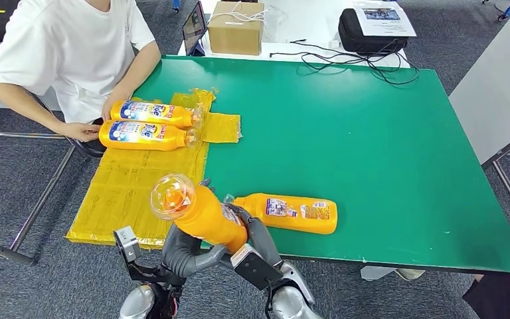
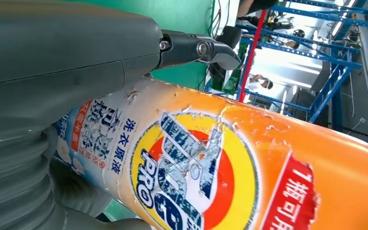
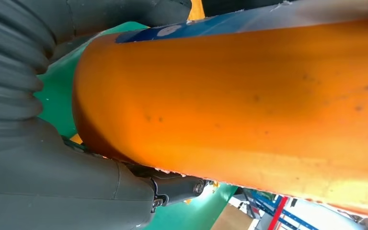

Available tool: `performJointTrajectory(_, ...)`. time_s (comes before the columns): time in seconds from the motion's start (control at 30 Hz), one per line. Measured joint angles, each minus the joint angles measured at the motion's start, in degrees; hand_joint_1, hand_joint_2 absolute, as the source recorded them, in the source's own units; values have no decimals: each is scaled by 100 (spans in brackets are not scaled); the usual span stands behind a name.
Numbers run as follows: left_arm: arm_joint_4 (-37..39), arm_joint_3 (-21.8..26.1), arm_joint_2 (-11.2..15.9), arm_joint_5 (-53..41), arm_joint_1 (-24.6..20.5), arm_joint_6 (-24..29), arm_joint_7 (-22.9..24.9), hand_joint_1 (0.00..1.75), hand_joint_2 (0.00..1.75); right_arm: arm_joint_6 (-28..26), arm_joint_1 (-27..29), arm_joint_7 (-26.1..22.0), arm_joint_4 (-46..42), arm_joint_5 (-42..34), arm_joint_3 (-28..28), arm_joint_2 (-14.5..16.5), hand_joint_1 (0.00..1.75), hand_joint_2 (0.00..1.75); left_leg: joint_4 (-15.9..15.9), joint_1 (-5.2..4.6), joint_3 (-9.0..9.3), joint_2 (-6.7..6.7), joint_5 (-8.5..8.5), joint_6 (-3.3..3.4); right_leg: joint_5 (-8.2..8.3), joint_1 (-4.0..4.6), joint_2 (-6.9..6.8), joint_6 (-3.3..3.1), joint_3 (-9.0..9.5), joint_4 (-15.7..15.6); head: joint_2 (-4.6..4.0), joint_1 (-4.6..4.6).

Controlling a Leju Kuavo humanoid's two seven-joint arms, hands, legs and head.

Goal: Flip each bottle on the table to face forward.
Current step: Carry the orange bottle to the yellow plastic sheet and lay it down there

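Held bottle: I have one orange detergent bottle (image 1: 202,212) lifted off the green table (image 1: 372,153) at its near edge, clear cap tilted up toward my camera.
Left hand: my left hand (image 1: 186,256) is open against the lower body from below; the left wrist view shows the thumb (image 2: 67,57) pressed on the printed front label (image 2: 191,177).
Right hand: my right hand (image 1: 255,242) clasps the same bottle from the other side, thumb and fingers closed round the plain orange back (image 3: 249,96).
Waiting bottle: a second bottle (image 1: 289,212) lies on its side just beyond the held one, near the near edge, small-print back label up, not yet turned by my reading.
Done pair: two bottles (image 1: 149,124) lie side by side, front labels up, on the yellow sheet (image 1: 139,186) at the left edge, where a person's hands (image 1: 80,129) rest against their bases.
Risk, slip: the body looks smooth and the label scuffed; I judge that handing over between hands mid-turn could let it twist or drop past the near edge.
Risk, collision: lowering it carelessly could knock the waiting bottle, which would roll.
Risk, person: a reach toward the sheet brings my arms close to those hands.
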Motion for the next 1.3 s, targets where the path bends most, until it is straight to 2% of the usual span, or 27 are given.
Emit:
performJointTrajectory(0.17, 0, 0, 0, 2, 0, -2, 2, 0, 175, -4, 0, 0, 54, 3, -5, 0, 175, 175, 0, 0, 0, 0, 0, 0, 0, 0, 0, 0, 0, 0, 0, 0)
performJointTrajectory(0.2, 0, 0, 0, 3, 0, 0, 7, 27, 175, -11, 0, 3, 63, 14, -6, 0, 175, 175, 0, 0, 0, 0, 0, 0, 0, 0, 0, 0, 0, 0, 0, -1)
performJointTrajectory(0.3, 0, -1, 0, -10, -1, 65, 71, 158, 175, -89, -2, 42, 93, 122, -6, 3, 175, 175, 0, 0, 0, 0, 0, 0, 0, 0, 0, 0, 0, 0, 0, -1)
performJointTrajectory(0.33, 0, -2, 0, -34, -2, 114, 104, 175, 175, -134, -3, 61, 109, 173, -5, 6, 175, 175, 0, 0, 0, 0, 0, 0, 0, 0, 0, 0, 0, 0, 0, -1)
performJointTrajectory(0.57, 4, -26, 0, -99, -27, 326, 279, 175, 175, -512, -64, 180, 289, 595, 39, 41, 175, 175, 0, 0, 0, 0, 0, 0, 0, 0, 1, 0, -1, 0, 0, 0)
performJointTrajectory(0.73, 7, -28, 0, -71, -34, 338, 305, 175, 175, -571, -97, 214, 332, 682, 55, 49, 175, 175, 0, 0, 0, 0, 0, 0, 0, 0, 1, 0, -1, 0, 0, -1)
performJointTrajectory(0.77, 7, -28, 0, -69, -41, 363, 327, 175, 175, -608, -122, 253, 362, 741, 75, 52, 131, 175, 0, 0, 0, 0, 0, 0, 0, 0, 0, 0, 0, 0, 0, -2)
performJointTrajectory(0.87, 9, -25, -4, -96, -85, 595, 422, 175, 175, -911, -279, 514, 611, 1095, 228, 90, 0, 44, 0, 0, 0, 0, 0, 0, 0, 0, 0, 0, 0, 0, 0, -1)
performJointTrajectory(0.9, 9, -24, -7, -116, -94, 668, 434, 175, 175, -1024, -314, 571, 686, 1175, 272, 107, 0, 0, 0, 0, 0, 0, 0, 0, 0, 0, 0, 0, 0, 0, 0, 0)
performJointTrajectory(1.2, 9, -17, -38, -102, -110, 888, 479, 175, 175, -1552, -427, 758, 957, 1433, 420, 187, 0, 0, 0, 0, -2, 0, 0, 0, 0, 0, 0, 0, -2, 0, 0, -1)
performJointTrajectory(1.3, 9, 41, -25, -95, -152, 1111, 545, 175, 175, -1562, -466, 561, 1072, 1233, 445, 250, 0, 0, 0, 0, -2, 0, 1, -1, 0, 1, 0, 0, -3, 0, 0, 0)
